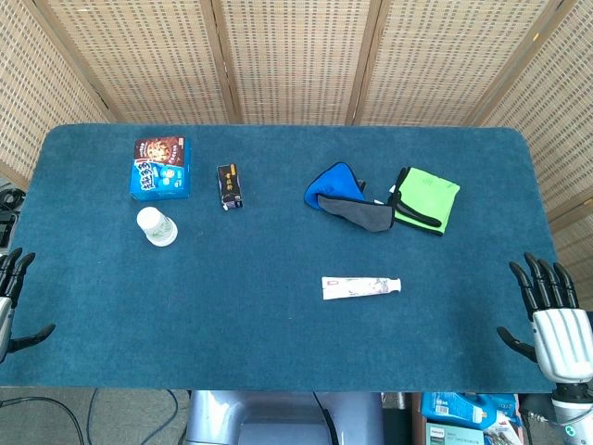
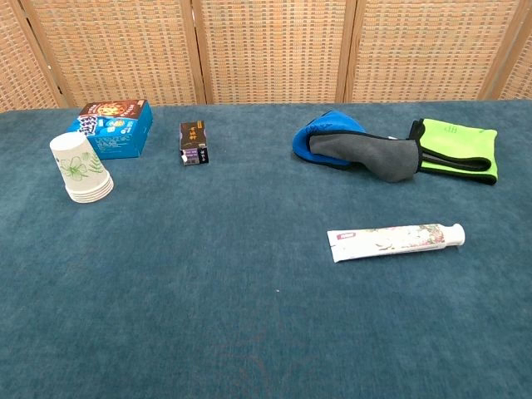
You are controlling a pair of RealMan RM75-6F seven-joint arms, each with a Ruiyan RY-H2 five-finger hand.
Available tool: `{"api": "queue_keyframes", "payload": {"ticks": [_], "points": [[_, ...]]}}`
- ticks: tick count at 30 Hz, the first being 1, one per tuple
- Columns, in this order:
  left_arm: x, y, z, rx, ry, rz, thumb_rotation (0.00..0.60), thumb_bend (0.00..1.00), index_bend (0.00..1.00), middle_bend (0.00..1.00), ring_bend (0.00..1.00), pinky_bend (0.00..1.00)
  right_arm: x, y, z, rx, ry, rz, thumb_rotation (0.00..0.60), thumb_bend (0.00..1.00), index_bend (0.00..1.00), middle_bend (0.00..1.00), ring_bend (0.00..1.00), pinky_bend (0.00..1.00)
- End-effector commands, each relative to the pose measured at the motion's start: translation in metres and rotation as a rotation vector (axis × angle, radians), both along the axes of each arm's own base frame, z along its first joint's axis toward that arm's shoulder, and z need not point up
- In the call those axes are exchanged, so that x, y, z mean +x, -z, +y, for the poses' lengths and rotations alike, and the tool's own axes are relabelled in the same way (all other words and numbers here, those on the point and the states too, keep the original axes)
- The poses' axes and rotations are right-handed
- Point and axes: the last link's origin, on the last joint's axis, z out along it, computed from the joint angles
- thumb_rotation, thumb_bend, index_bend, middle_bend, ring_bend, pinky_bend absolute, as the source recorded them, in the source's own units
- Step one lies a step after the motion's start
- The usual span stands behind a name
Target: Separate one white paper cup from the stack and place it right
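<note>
Head view shows the paper cup stack (image 1: pixel 157 226) upside down near the bench's (image 1: pixel 278 324) far left corner, untouched, both the left robot hand (image 1: pixel 11 301) and right robot hand (image 1: pixel 554 320) empty, fingers apart at the near corners; reaching comes next.

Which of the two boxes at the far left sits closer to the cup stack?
The larger blue snack box, just behind the cup stack. The small dark box stands apart, farther toward the table's middle.
</note>
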Motion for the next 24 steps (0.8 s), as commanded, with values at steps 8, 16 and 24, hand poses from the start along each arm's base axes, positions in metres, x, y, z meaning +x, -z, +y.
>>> {"api": "queue_keyframes", "payload": {"ticks": [8,16,24], "points": [[-0.002,0.004,0.014,-0.015,0.013,0.018,0.600,0.12,0.00,0.00,0.00,0.00,-0.002,0.000,0.000,0.007,0.020,-0.001,0.600,0.00,0.00,0.00,0.00,0.00],[0.010,0.029,0.105,-0.152,0.190,0.088,0.600,0.12,0.00,0.00,0.00,0.00,-0.006,0.003,-0.007,0.019,0.045,0.012,0.600,0.00,0.00,0.00,0.00,0.00],[0.028,0.064,0.168,-0.245,0.257,0.211,0.600,0.12,0.00,0.00,0.00,0.09,-0.017,0.005,-0.015,0.014,0.104,0.024,0.600,0.00,0.00,0.00,0.00,0.00]]}}
